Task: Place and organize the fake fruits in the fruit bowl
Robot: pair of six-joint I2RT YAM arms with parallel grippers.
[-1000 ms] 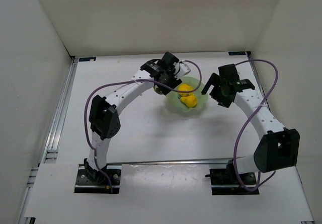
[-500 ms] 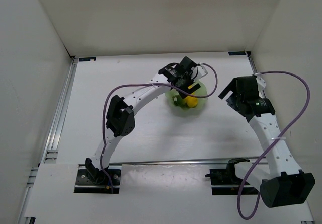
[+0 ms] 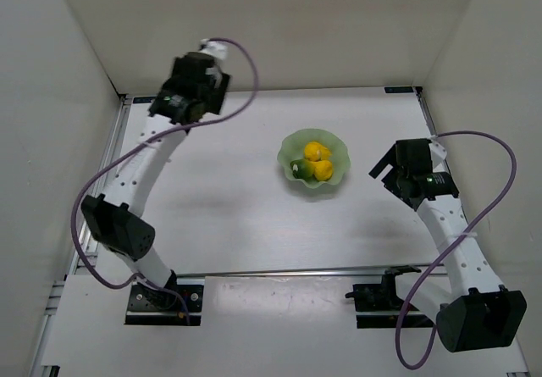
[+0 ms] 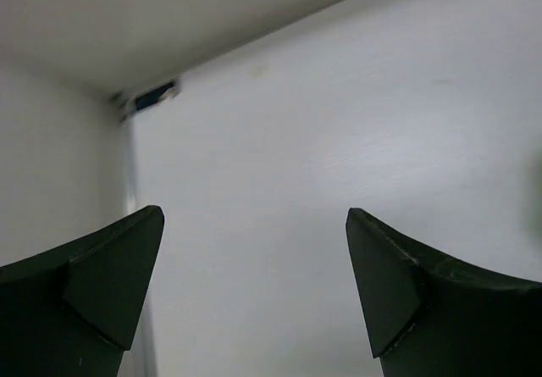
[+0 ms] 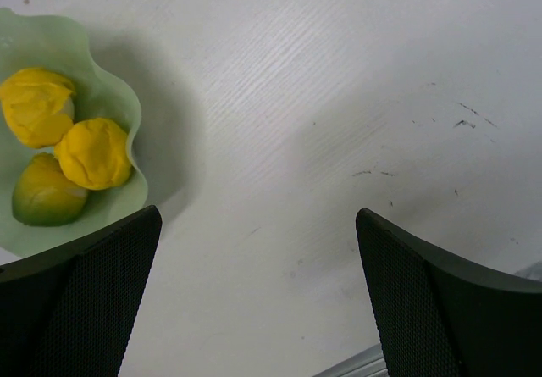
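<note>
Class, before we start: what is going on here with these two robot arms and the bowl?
The three small plastic fruits, two yellow and one green-and-orange, lie together in the pale mint-green wavy-rimmed bowl. Neither arm holds anything: the left end effector is open near the far left corner of the white table, the right end effector open to the bowl's right, apart from it.

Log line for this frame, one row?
fake fruits: all in fruit bowl | left end effector: open, empty | right end effector: open, empty
</note>
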